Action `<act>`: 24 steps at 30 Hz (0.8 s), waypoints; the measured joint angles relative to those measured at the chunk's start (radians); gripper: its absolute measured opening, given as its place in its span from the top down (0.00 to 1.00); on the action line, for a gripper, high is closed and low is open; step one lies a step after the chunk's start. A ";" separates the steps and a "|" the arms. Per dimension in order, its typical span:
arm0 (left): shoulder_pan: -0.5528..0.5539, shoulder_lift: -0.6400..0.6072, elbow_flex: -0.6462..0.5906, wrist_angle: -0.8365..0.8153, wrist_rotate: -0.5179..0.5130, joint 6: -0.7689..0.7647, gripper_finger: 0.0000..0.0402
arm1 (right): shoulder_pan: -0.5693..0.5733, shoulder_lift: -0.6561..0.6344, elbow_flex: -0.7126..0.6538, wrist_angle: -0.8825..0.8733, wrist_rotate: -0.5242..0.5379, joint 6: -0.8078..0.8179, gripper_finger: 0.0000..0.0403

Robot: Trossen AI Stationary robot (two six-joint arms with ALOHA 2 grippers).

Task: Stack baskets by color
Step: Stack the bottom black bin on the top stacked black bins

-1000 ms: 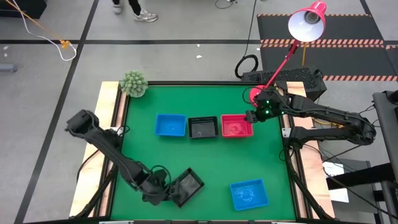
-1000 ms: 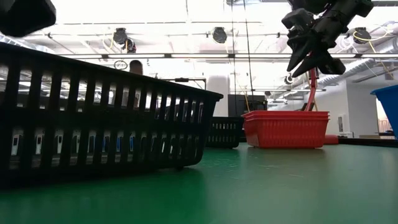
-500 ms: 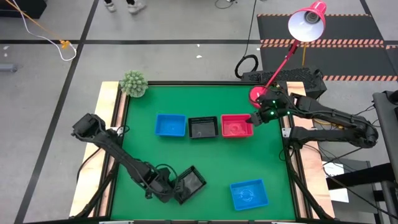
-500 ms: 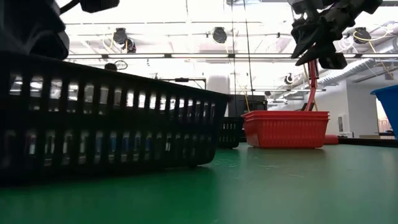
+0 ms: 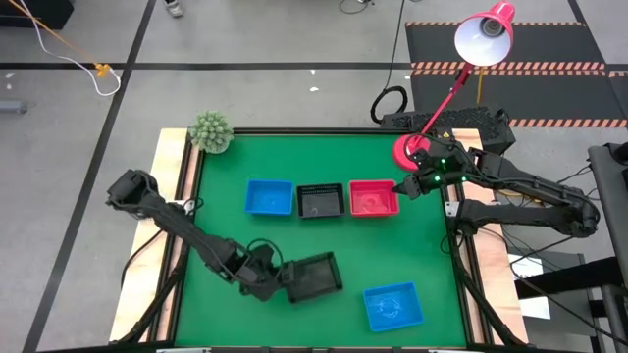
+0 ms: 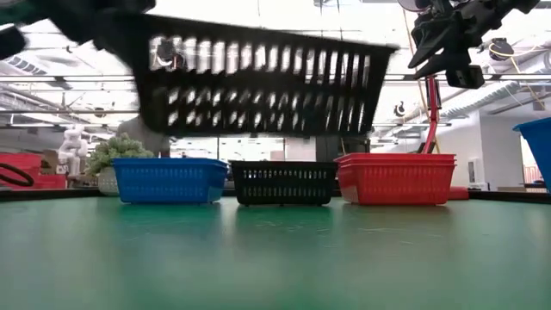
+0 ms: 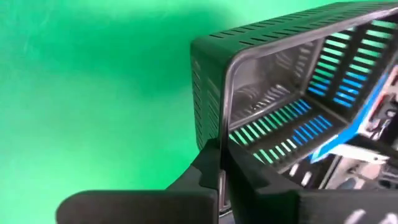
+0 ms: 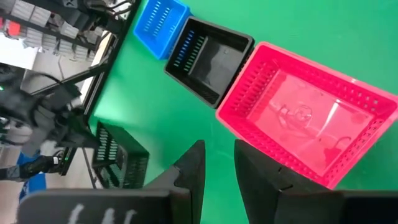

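Note:
My left gripper (image 5: 282,279) is shut on a black basket (image 5: 315,277) near the table's front edge. In the low view this basket (image 6: 258,82) hangs clear of the table. Across the middle of the table stands a row: a blue basket (image 5: 269,197), a black basket (image 5: 320,200) and a red stack (image 5: 373,198). Another blue basket (image 5: 392,306) rests on its bottom at the front right. My right gripper (image 5: 403,186) hovers just right of the red stack (image 8: 311,130), its fingers a narrow gap apart with nothing between them. My left gripper pinches the black basket's end wall at its rim (image 7: 222,140), one finger inside the basket and one outside. The fingers come from the table's left, slanting down. The basket is lifted clear of the table, open side up and slightly tilted.
A red desk lamp (image 5: 486,29) with its round base (image 5: 404,149) stands at the table's far right corner. A green ball-shaped plant (image 5: 210,130) sits at the far left corner. Bare green table (image 5: 324,245) lies between the row and the front baskets.
My left gripper has taken hold of the black basket, lifted it clear of the table and carried it toward the far edge. The basket has turned from lying diagonally to nearly square with the table. My right gripper has risen a little beside the red stack.

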 joint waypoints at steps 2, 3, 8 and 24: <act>0.032 -0.020 0.029 -0.075 -0.008 0.046 0.98 | 0.000 -0.001 0.000 -0.001 0.000 -0.007 0.81; 0.051 -0.032 0.044 -0.129 -0.008 0.078 0.98 | 0.000 -0.001 0.000 -0.001 0.000 -0.009 0.81; 0.168 -0.081 0.151 -0.315 -0.012 0.248 0.99 | 0.000 -0.001 0.000 -0.002 0.001 -0.029 0.81; 0.657 -0.120 0.348 -0.444 0.249 0.816 0.99 | 0.000 -0.001 0.000 -0.001 0.003 -0.076 0.81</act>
